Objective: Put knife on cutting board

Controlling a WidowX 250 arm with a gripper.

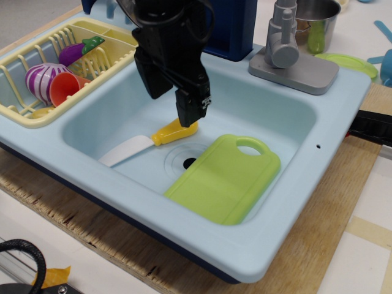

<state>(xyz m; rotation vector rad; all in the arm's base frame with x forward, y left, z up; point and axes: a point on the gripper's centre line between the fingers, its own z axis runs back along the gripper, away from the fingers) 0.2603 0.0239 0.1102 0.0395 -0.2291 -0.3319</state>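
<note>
**Ana:** Observation.image shows the gripper (191, 115) well above the sink floor, and I can make out two dark fingers (192, 109), the lower one right over the round end of the knife's handle. The fingers are spread wide apart; the second one is the black block to the left of the lower one.

**Ben:** Where does the knife (147, 140) lie?

**Ana:** Flat on the sink (288, 116) floor, yellow handle toward the drain (188, 163), white blade pointing toward the near left wall. The cutting board (225, 178) lies just beside the drain on the other side, hole end away from us, and seems to lean a little on the right wall.

**Ben:** So the grasp?

**Ana:** I'd straddle the handle across its width, close on its thick part, lift it well off the floor, then carry it over to the board's middle and set it down low, since a leaning board may let it slide.

**Ben:** Anything else unclear?

**Ana:** The handle's tip is covered by the lower finger, so contact can't be judged. The faucet (283, 37) top is cut off, and the dish rack (37, 113) runs out of frame.
</note>
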